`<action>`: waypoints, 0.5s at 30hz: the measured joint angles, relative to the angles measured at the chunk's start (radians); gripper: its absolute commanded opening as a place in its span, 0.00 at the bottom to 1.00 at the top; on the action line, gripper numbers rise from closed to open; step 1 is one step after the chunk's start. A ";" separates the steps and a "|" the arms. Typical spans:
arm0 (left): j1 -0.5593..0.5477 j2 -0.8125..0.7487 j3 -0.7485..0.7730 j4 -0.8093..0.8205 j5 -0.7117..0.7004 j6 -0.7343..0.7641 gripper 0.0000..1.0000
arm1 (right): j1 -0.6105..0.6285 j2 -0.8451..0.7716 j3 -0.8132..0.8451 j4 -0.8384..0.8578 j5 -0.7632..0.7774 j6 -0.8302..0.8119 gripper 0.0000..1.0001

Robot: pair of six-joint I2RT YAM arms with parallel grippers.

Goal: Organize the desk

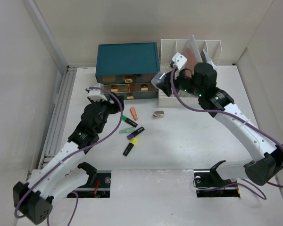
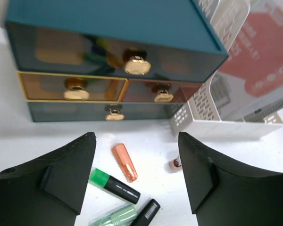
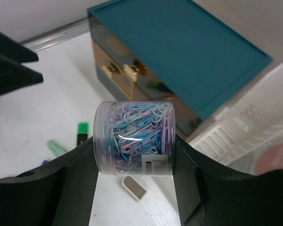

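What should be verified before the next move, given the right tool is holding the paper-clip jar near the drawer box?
1. Grip on the jar: ok. The right tool clamps it from both sides, with the jar lying sideways.
2. Jar lid closed: ok.
3. A drawer open to take the jar: not ok. All drawers of the box look shut.
4. Left tool free to help: ok. It is open and empty, above the markers.
5. Tools clear of each other: ok. They are apart in the top view.
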 measured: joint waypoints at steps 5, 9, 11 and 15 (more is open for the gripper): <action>0.021 0.224 0.077 0.034 0.077 -0.038 0.71 | -0.084 -0.013 0.010 -0.015 -0.034 0.003 0.00; 0.035 0.370 0.174 0.049 0.093 -0.061 0.71 | -0.116 -0.013 0.010 -0.036 -0.081 0.022 0.00; 0.039 0.428 0.221 0.061 0.091 -0.069 0.71 | -0.142 -0.013 0.010 -0.037 -0.103 0.035 0.00; 0.039 0.532 0.316 0.055 0.066 -0.088 0.71 | -0.192 -0.013 0.010 -0.037 -0.128 0.067 0.00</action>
